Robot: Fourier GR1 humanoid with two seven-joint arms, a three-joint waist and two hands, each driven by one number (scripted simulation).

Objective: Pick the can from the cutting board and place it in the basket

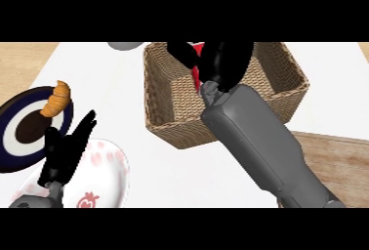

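right hand [216, 61] fingers curled round red can [196, 61] | over basket [281, 63] | label unreadable

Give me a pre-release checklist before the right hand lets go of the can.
1. Can held in right hand: ok, fingers curled round it.
2. Can over the basket opening: ok.
3. Can touching the basket floor: cannot tell, hand hides its lower end.
4. Can upright: cannot tell, mostly hidden.
5. Left hand out of the way: ok, open over the white plate.
6. Croissant on dark plate, apart from basket: ok.
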